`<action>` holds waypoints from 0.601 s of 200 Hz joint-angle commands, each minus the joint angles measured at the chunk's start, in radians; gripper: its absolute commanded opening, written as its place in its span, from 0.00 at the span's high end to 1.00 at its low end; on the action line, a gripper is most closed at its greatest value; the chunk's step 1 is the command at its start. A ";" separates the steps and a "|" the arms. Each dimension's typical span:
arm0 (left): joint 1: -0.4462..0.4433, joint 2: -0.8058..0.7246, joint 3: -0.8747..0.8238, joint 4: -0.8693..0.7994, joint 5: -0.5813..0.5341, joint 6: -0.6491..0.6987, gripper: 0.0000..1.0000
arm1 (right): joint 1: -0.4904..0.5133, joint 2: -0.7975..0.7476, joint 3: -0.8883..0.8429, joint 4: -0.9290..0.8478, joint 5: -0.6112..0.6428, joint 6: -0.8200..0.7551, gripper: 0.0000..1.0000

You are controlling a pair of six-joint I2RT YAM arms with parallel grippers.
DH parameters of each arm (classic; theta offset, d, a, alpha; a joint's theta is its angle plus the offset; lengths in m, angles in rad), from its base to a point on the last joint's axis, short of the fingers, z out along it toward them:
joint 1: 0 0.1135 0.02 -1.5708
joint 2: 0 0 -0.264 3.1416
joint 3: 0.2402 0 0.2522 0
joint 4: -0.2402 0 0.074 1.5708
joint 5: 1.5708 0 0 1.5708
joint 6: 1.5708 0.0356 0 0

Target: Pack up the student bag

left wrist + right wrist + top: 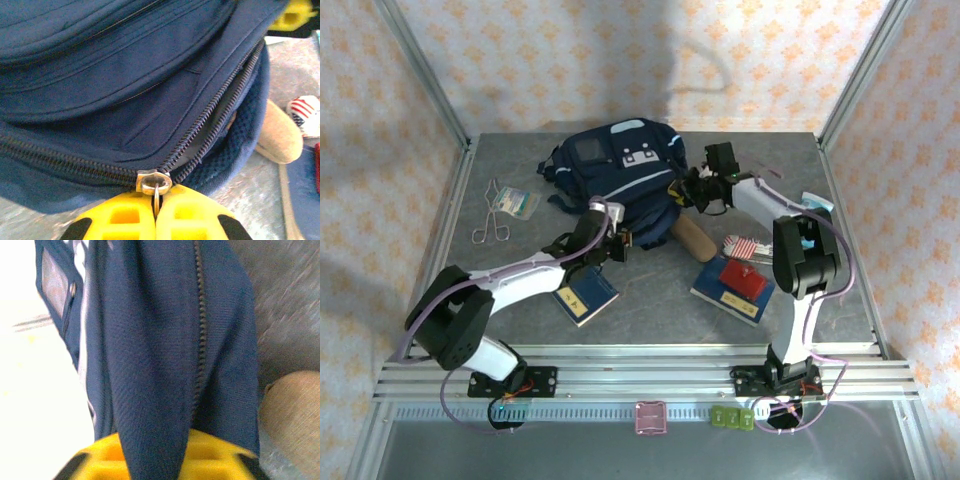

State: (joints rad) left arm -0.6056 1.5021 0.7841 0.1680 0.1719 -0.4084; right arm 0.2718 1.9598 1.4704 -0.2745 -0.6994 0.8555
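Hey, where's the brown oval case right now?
In the top view, the brown oval case lies right of centre, beside the student bag's near right corner, left of the striped pouch.

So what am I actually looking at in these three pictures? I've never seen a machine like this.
Two robot arms, the left arm and the right arm, are bolted at the near edge of a table; each ends in a two-fingered pincer. The wide picture is from a camera above and behind them; the close-ups are from cameras on their wrists. On the table lie a navy backpack, metal scissors, a blue book, another blue book and a brown glasses case. The left pincer is shut on the backpack's zip pull; the zip is partly open. A fold of backpack fabric sits between the yellow fingers of the right pincer; whether it squeezes, I cannot tell.
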 commanded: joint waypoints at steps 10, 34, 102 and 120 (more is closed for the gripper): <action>-0.053 0.095 0.106 0.043 -0.010 -0.035 1.00 | -0.065 -0.002 0.083 0.010 0.210 -0.062 0.54; -0.071 0.170 0.187 0.047 0.002 -0.016 1.00 | -0.058 -0.127 -0.049 0.013 0.192 -0.065 0.49; -0.086 0.204 0.231 0.031 0.037 0.000 1.00 | 0.055 -0.387 -0.413 0.111 0.128 0.034 0.42; -0.098 0.201 0.232 0.025 0.034 0.011 1.00 | 0.083 -0.332 -0.392 0.146 0.108 0.053 0.42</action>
State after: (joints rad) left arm -0.6819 1.7065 0.9794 0.1688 0.1986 -0.4221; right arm 0.3294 1.5742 1.0798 -0.2092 -0.5701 0.8581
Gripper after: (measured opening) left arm 0.046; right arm 0.578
